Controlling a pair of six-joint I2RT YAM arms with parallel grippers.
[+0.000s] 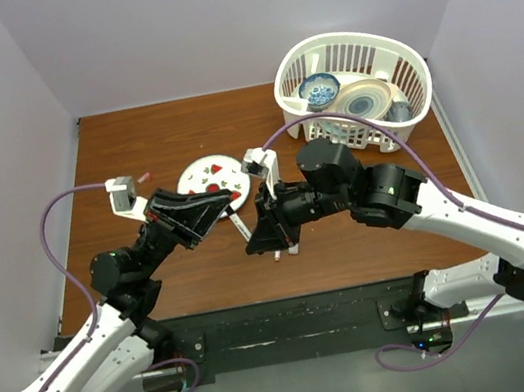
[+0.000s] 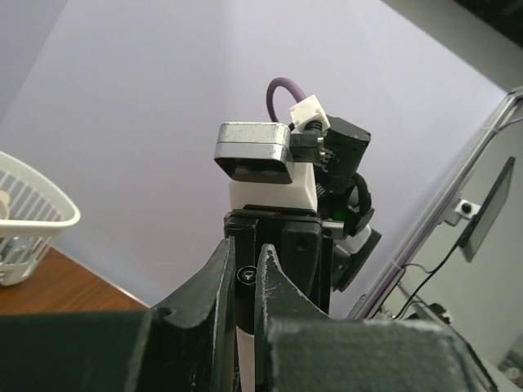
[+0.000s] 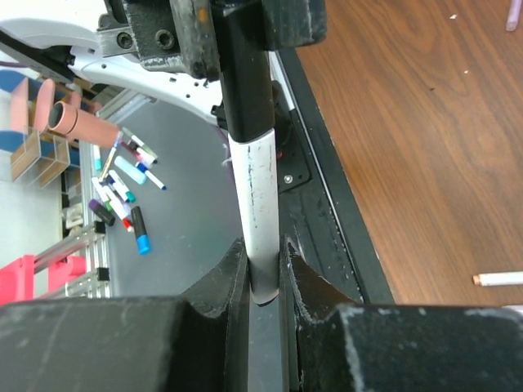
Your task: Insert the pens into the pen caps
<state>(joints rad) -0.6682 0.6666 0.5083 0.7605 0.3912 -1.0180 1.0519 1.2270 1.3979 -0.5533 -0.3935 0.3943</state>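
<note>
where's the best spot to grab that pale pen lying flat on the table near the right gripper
Take the pale pen by its plain barrel, behind the brownish tip, coming straight down from above with the fingers across it. It lies flat on the wooden table, so only its long sides are free to pinch.

Arm shells: white on the left arm (image 1: pixel 82 355) and right arm (image 1: pixel 464 216), with black joints.
Wrist camera (image 2: pixel 257 155): silver-faced white block, with a purple cable (image 2: pixel 274 94) at its 12 o'clock.
Left gripper (image 2: pixel 248 260): black fingers (image 2: pixel 216 286), scuffed and tapering.
Screws (image 3: pixel 166 37): dark round heads, at 11 o'clock in the right wrist view.
</note>
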